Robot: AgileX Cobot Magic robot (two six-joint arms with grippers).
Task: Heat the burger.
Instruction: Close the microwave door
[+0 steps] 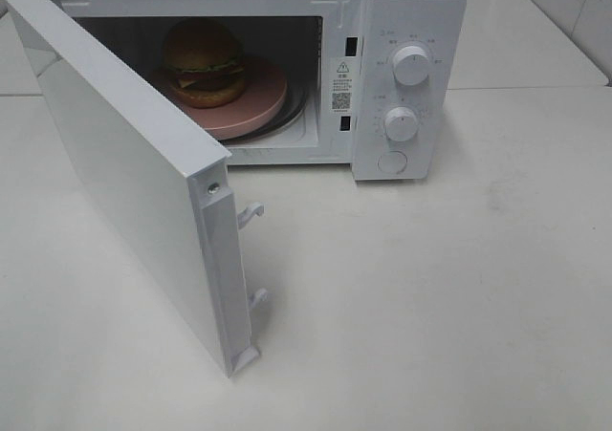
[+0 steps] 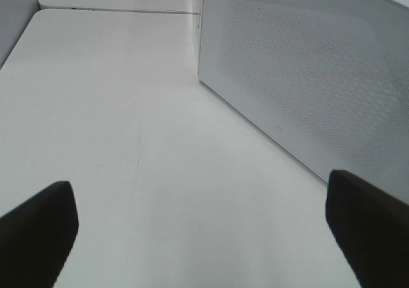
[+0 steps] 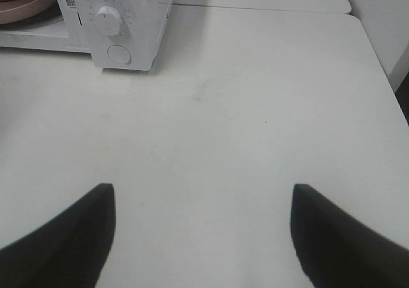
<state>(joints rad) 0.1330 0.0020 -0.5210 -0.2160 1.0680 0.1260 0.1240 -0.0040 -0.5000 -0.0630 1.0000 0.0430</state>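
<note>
The burger, with its brown bun and green lettuce, sits on a pink plate inside the white microwave. The microwave door stands swung wide open toward the front left. Neither arm shows in the high view. In the left wrist view my left gripper is open and empty above the table, with the door's outer face beside it. My right gripper is open and empty too, well back from the microwave front; the plate's edge peeks in at that view's corner.
Two round knobs and a round button sit on the microwave's control panel. Two latch hooks stick out from the door's free edge. The white table spreads in front and to the right.
</note>
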